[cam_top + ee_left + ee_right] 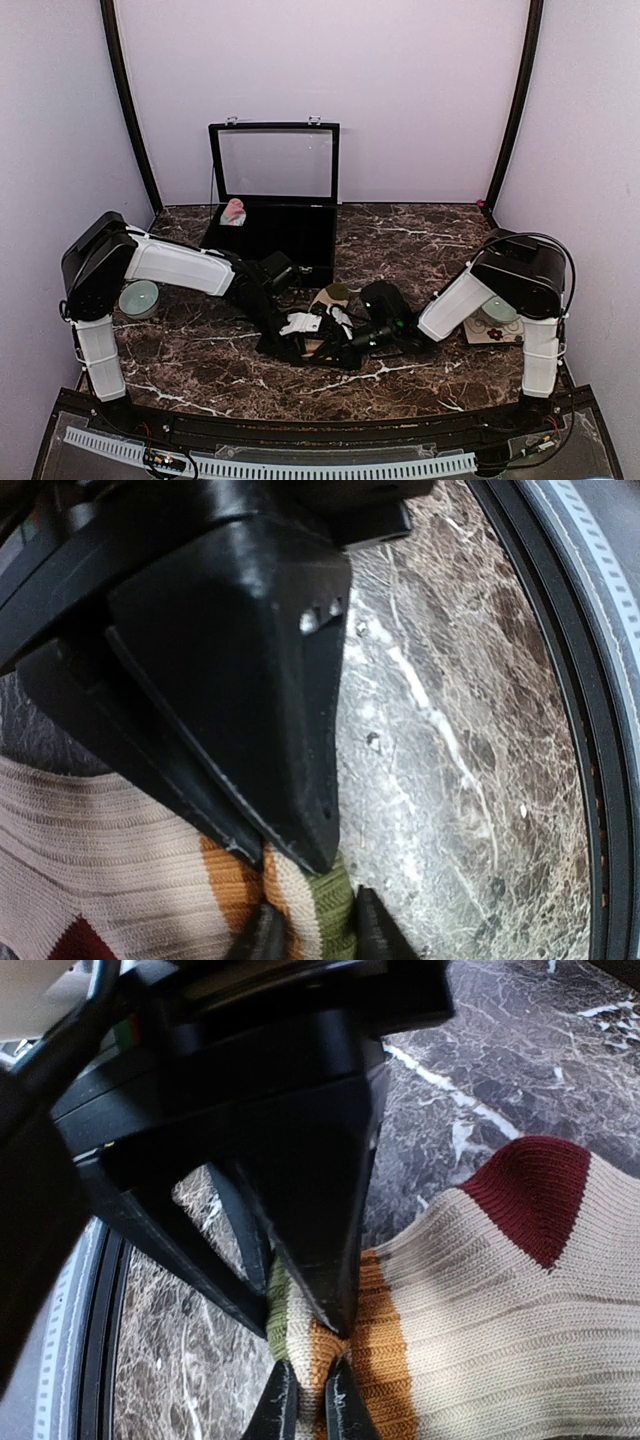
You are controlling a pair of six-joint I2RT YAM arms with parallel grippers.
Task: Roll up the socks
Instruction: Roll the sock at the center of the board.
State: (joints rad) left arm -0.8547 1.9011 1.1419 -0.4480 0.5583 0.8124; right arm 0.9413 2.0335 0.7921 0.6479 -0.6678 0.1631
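— What do the two arms look like?
— They match. The left arm [180, 265] has a white upright link at the near edge of the table [200, 375], a bulky black joint housing above that, then a smooth white link, and black parts from there outward over the table.
— And the right arm [455, 305]?
— The same white, black, white order, plus a thin black cable [572, 285] arching over its black housing.
— The tools?
— The left tool [285, 858] has matte black wedge-shaped fingers with worn pale edges and small bright specks near one corner. The right tool [322, 1328] has the same black wedges.
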